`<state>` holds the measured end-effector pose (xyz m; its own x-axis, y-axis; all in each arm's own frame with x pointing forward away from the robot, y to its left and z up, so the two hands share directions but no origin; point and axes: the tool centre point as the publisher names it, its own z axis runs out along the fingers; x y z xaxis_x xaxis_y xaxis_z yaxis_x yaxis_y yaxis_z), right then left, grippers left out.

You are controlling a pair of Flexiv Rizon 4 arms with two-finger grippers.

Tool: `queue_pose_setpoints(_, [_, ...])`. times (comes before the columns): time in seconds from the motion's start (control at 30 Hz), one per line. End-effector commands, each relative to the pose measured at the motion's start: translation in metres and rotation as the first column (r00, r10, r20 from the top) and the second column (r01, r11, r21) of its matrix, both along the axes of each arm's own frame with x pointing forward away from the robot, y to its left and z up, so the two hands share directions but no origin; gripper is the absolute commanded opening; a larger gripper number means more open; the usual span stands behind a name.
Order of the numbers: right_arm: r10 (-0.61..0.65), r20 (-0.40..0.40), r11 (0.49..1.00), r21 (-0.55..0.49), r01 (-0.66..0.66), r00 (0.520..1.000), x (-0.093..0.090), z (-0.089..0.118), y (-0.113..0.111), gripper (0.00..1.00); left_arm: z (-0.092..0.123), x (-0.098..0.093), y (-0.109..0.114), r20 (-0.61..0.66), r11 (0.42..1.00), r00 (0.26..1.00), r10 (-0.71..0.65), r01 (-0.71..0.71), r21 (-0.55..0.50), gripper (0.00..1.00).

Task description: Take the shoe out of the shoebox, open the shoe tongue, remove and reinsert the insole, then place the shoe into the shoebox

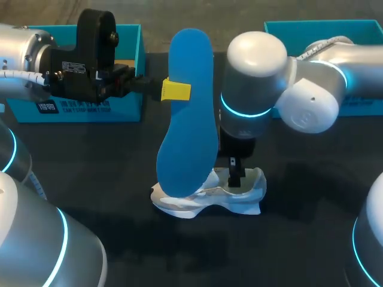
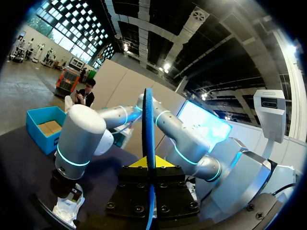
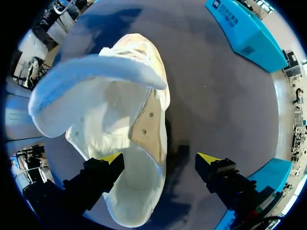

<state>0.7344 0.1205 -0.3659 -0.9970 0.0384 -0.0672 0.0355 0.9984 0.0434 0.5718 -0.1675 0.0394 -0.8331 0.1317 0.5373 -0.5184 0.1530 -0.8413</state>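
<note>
**While the insole is held up, the shoe lies out on the table**

Where the left arm comes in from its side, the left end effector (image 1: 175, 89) is clamped on the blue insole (image 1: 187, 119), a yellow-tipped finger pressed to each face near its upper end. The insole stands nearly upright above the table (image 1: 299, 239). Its lower end comes down over one end of the white shoe (image 1: 209, 196), though whether the two touch cannot be told.

The shoe lies outside both boxes, about the middle of the table, with a broad stretch of dark surface between it and the near edge. The right end effector (image 3: 160, 160) hangs directly over the shoe with its fingers spread wide. One tip is over the shoe's opening and the other is out past the shoe's side, above the table, so neither grips.

The right arm's thick white joint stands just beside the insole and crowds it on that side. The left shoebox (image 1: 119, 107) sits at the far left edge, partly hidden by the left arm's wrist. The right shoebox (image 1: 287, 28) sits at the far right, partly under the right arm. Both boxes are well apart from the shoe.
</note>
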Motion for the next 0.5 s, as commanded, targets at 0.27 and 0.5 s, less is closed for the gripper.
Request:
queue_pose_setpoints(0.27, [-0.014,-0.032,1.0,0.017,0.015,0.999,0.004,-0.019,-0.001,0.36,-0.001,0.0,-0.001,0.0,1.0,1.0,0.0,0.0,-0.001,0.0])
queue_pose_setpoints(0.5, [-0.022,-0.039,1.0,0.017,0.023,0.999,0.001,-0.023,-0.002,0.0,-0.001,0.0,-0.001,0.0,1.0,1.0,0.0,0.0,-0.001,0.0])
